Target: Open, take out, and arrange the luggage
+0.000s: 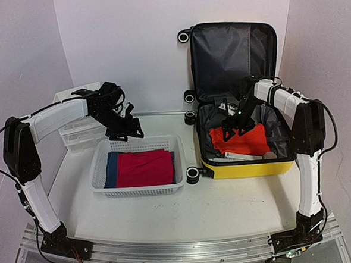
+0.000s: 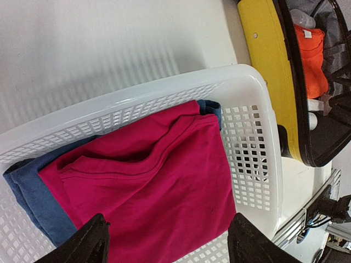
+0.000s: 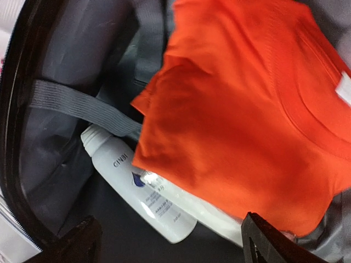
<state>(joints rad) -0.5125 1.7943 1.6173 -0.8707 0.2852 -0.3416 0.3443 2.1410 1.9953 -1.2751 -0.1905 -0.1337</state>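
Orange shirt [image 3: 247, 109] in the luggage [image 1: 249, 167] lies beside the white bottle [image 3: 129, 183]. In the basket [image 2: 258, 109], the red shirt [image 2: 159, 186] buries a blue one [image 2: 30, 192]. Left gripper [image 2: 170, 241] and right gripper [image 3: 175, 244] are both spread wide, empty.

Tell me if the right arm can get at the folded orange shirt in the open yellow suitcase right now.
Probably yes. The right gripper hovers just above the folded orange shirt, fingers spread; the yellow hard-shell suitcase lies open and nothing covers the shirt.

Yellow luggage [image 1: 249, 167], grey lining [image 1: 230, 50]; orange shirt [image 1: 251, 143]; white mesh basket [image 1: 140, 191]; crimson garment [image 1: 145, 168]; blue garment [image 1: 110, 168].
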